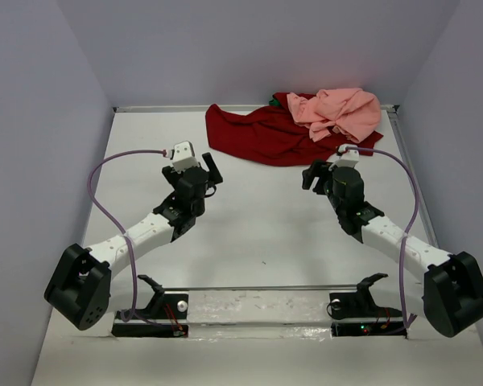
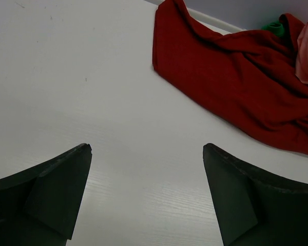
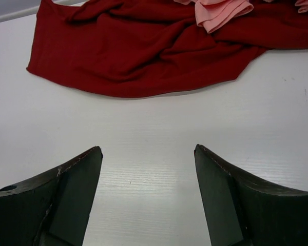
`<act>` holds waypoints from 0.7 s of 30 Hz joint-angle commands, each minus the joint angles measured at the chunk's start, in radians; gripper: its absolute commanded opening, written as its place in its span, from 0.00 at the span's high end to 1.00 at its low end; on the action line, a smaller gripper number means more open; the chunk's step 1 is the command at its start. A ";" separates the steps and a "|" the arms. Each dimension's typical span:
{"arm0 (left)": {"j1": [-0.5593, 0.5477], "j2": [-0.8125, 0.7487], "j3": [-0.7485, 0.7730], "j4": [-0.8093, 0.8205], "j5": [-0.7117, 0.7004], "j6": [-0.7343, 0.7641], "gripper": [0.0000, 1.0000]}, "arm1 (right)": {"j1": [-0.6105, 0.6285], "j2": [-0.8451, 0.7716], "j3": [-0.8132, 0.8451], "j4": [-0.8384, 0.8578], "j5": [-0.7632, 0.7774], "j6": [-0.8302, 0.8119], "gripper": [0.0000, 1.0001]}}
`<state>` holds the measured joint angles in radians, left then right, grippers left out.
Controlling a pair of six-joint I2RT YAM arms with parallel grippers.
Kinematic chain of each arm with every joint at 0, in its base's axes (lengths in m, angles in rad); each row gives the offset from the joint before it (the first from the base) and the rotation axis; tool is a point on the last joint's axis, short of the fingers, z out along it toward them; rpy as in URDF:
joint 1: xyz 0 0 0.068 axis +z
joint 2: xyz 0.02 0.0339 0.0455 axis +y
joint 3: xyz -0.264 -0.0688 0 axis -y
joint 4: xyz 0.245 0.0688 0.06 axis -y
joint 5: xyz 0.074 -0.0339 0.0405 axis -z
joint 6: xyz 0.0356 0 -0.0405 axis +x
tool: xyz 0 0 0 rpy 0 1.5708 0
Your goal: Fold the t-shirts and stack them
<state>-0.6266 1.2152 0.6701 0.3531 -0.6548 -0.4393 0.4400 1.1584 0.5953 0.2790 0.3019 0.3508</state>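
The t-shirts lie heaped at the back right of the table. A dark red t-shirt (image 1: 262,135) is spread loosely, with a crumpled salmon pink t-shirt (image 1: 338,112) on its right part. Only a small bit of the bright green t-shirt (image 1: 274,102) peeks out behind them. My left gripper (image 1: 212,170) hovers open over bare table, left of the red cloth (image 2: 236,77). My right gripper (image 1: 312,174) is open too, just in front of the red shirt's near edge (image 3: 143,56). Nothing sits between either pair of fingers.
The white table (image 1: 249,225) is boxed in by grey walls on the left, back and right. A metal rail (image 1: 258,305) with the two arm bases runs along the near edge.
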 commanded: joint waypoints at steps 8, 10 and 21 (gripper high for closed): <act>0.005 -0.033 0.022 0.035 0.010 0.008 0.01 | 0.008 -0.011 0.018 0.055 -0.023 -0.022 0.22; 0.008 -0.022 0.029 0.030 0.020 0.008 0.01 | 0.008 -0.009 0.020 0.054 -0.027 -0.021 0.22; 0.188 0.208 0.170 -0.023 0.267 -0.022 0.01 | 0.008 -0.025 0.012 0.068 -0.086 -0.024 0.05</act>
<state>-0.4995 1.3453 0.7284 0.3542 -0.4881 -0.4461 0.4400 1.1542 0.5953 0.2947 0.2367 0.3428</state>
